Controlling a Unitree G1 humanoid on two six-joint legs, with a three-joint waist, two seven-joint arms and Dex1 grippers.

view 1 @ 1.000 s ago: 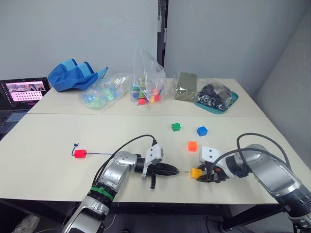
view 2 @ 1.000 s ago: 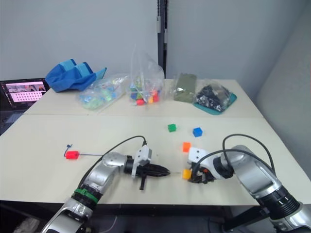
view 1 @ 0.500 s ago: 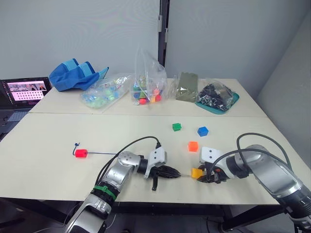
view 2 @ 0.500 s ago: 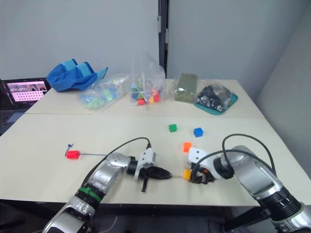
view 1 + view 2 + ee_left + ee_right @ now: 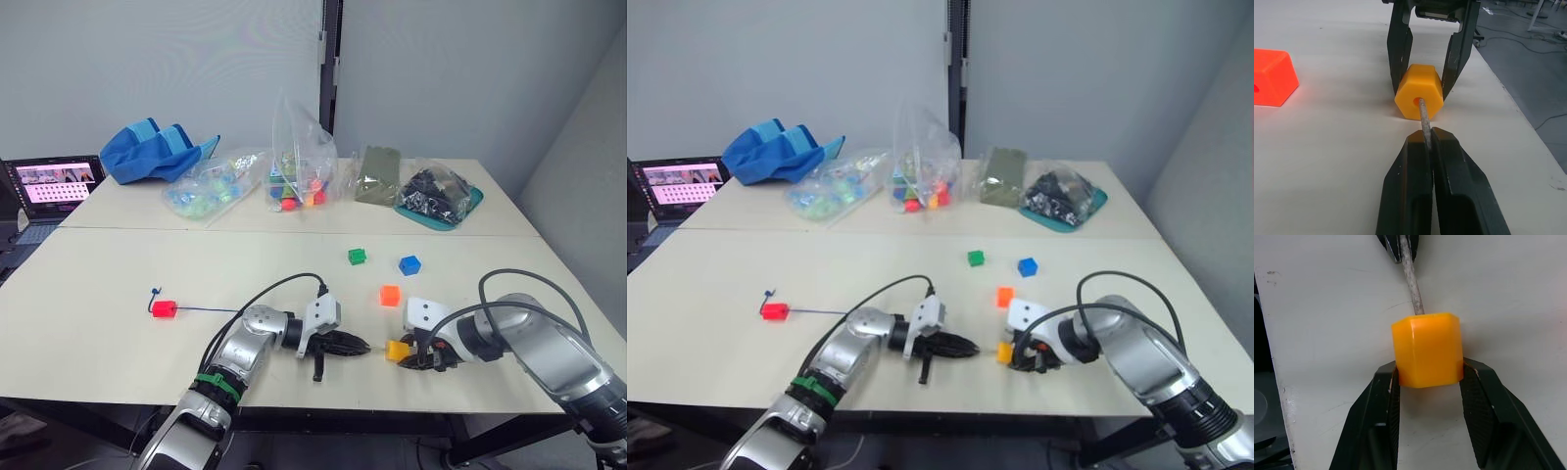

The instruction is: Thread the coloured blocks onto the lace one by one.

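My right gripper [image 5: 1427, 374] is shut on the yellow block [image 5: 1426, 350], holding it low over the table near the front edge. My left gripper [image 5: 1429, 133] is shut on the lace's stiff pale tip [image 5: 1423, 115], whose end sits in the hole of the yellow block [image 5: 1419, 93]. The thin dark blue lace [image 5: 211, 310] trails left to the red block [image 5: 163, 308], which is threaded on it beside a small knot. The orange block [image 5: 389, 295], green block [image 5: 357, 257] and blue block [image 5: 408, 264] lie loose on the table behind the grippers.
Along the back of the table [image 5: 98, 274] stand clear bags of colourful pieces [image 5: 294, 171], a blue cloth bag [image 5: 152, 149], a green packet [image 5: 375, 174] and a teal tray [image 5: 468, 201] of black parts. A laptop [image 5: 54, 181] sits at the far left.
My left gripper has moved right with the lace tip, closing the gap to the yellow block. The right gripper and the loose blocks have stayed put.
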